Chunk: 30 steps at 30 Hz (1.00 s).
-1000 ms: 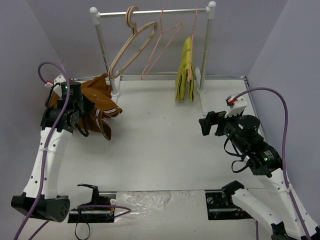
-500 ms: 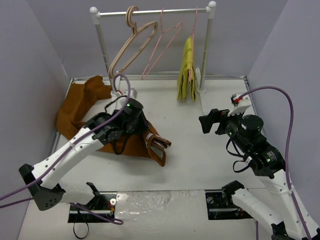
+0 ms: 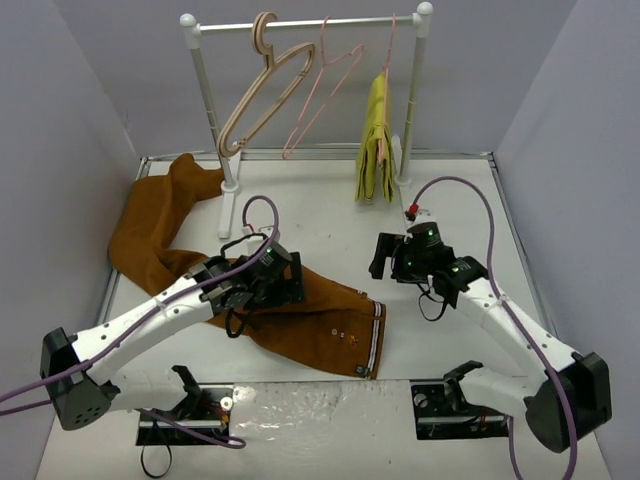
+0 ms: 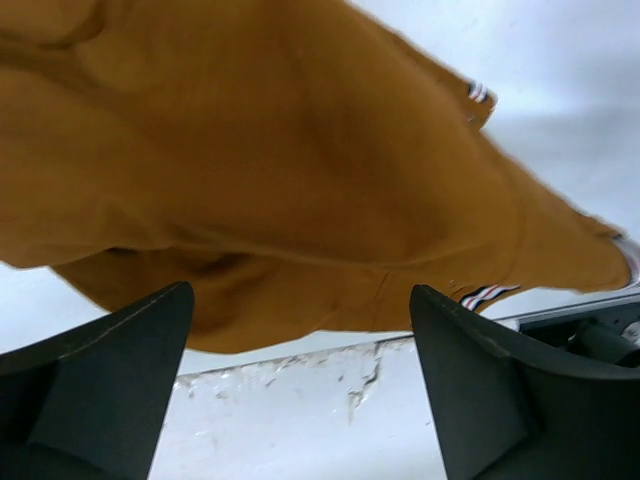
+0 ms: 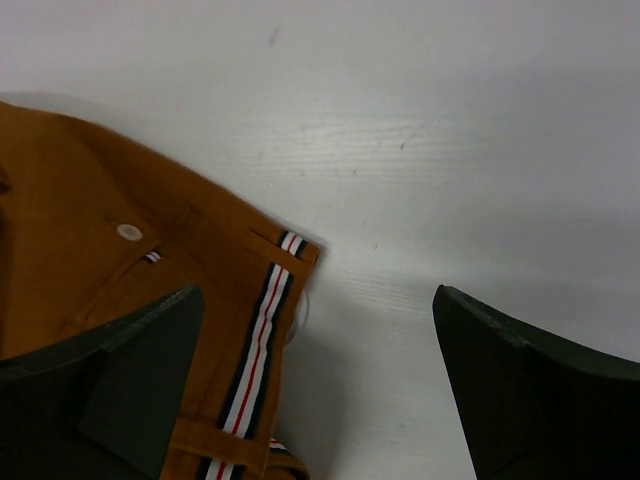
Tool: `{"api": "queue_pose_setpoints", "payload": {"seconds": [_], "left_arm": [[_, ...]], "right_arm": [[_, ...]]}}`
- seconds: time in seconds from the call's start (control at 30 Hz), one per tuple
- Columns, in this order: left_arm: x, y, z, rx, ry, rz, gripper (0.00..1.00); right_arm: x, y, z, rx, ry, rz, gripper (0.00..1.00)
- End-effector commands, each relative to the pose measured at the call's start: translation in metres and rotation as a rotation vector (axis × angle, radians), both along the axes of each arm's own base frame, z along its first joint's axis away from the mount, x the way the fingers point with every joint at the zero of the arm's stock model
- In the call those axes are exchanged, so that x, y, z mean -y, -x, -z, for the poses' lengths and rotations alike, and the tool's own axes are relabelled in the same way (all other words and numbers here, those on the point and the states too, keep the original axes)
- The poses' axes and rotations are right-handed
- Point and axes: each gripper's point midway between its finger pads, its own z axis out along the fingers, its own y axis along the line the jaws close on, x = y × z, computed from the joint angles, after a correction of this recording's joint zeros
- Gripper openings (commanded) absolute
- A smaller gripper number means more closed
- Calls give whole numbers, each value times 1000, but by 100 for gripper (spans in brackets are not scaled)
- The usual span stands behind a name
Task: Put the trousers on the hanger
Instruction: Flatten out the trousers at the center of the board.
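Observation:
The rust-brown trousers (image 3: 320,310) lie stretched across the table from the far left corner to the near centre, with the striped waistband (image 3: 376,338) at the near end. My left gripper (image 3: 285,285) hovers over their middle, open and holding nothing. In the left wrist view the cloth (image 4: 280,170) fills the top beyond the spread left gripper (image 4: 300,400). My right gripper (image 3: 386,258) stands open just right of the waistband. The right wrist view shows the striped trim (image 5: 255,350) by the left finger of the right gripper (image 5: 320,400). A pink wire hanger (image 3: 318,100) hangs on the rail.
The rail (image 3: 300,23) at the back stands on two white posts. It also carries a beige wooden hanger (image 3: 255,100) and a mustard-yellow garment (image 3: 372,150) on a second pink hanger (image 3: 389,45). Grey walls close in both sides of the table.
My left arm dragged the trousers from the far left toward the near centre, spreading them flat, then opened and let go. My right arm swung left toward the waistband.

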Motion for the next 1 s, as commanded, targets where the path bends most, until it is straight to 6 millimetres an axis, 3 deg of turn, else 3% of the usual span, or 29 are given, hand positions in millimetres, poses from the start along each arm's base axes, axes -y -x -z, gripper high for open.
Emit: {"api": "queue_pose_setpoints", "payload": {"seconds": [0.0,0.17,0.37,0.4,0.47,0.63,0.73,0.83,0.93,0.97], "left_arm": [[-2,13,8,-12,17,80,83],[2,46,46,-117,-7,304,80],[4,54,89,-157,-29,335,80],[0,58,105,-179,-37,321,80],[-6,65,117,-217,-49,299,80],[-53,87,154,-360,-238,178,80],[-68,105,175,-462,-289,133,75],[-79,119,187,-530,-320,103,61],[-87,128,193,-564,-327,72,46],[-90,133,196,-579,-328,67,43]], "right_arm": [[-17,4,30,-88,-45,-3,94],[-25,5,65,-140,-42,-1,92],[-54,-1,89,-161,-47,-98,87],[-60,-3,95,-164,-40,-111,87],[-72,3,101,-160,-8,-156,87],[-90,14,125,-206,52,-200,87],[-89,23,147,-268,85,-164,87],[-86,31,164,-303,118,-127,84],[-81,39,174,-342,143,-109,65],[-73,39,178,-348,177,-77,49]]}}
